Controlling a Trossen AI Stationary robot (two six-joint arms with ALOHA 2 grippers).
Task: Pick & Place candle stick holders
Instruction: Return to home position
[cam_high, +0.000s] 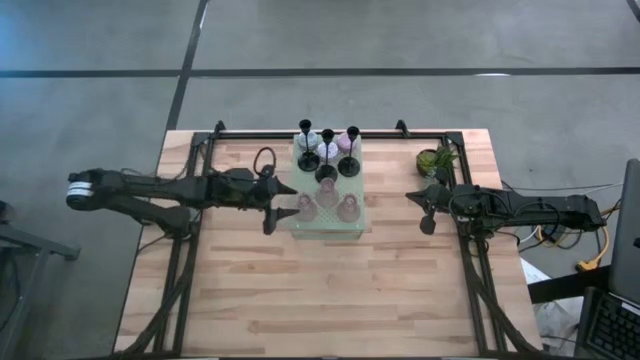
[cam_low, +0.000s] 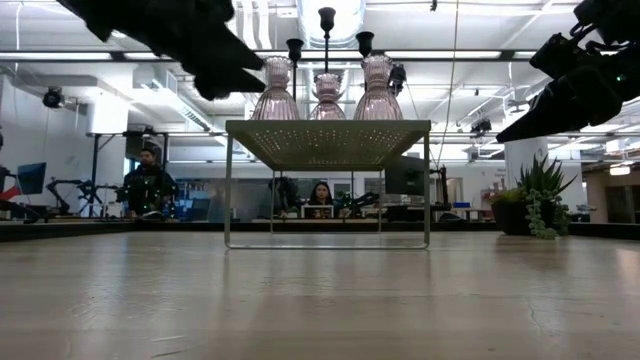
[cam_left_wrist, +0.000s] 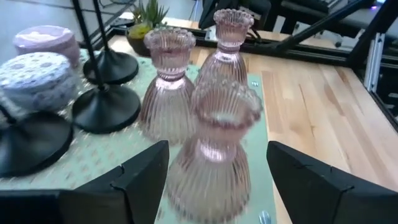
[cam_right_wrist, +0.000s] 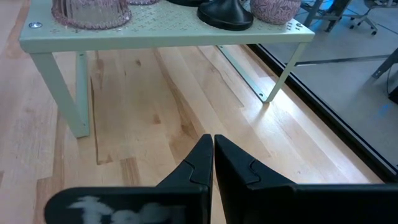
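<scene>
Butcher-block table spreads beneath both my arms, and between my two grippers stands the pale green perforated shelf carrying the candle stick holders. My left gripper hovers at the shelf's edge, fingers spread wide and empty, with three pink glass holders just beyond its tips and three black stemmed holders and the pastel round ones farther past them. My right gripper hangs well off the shelf's opposite side, fingers pressed together on nothing.
</scene>
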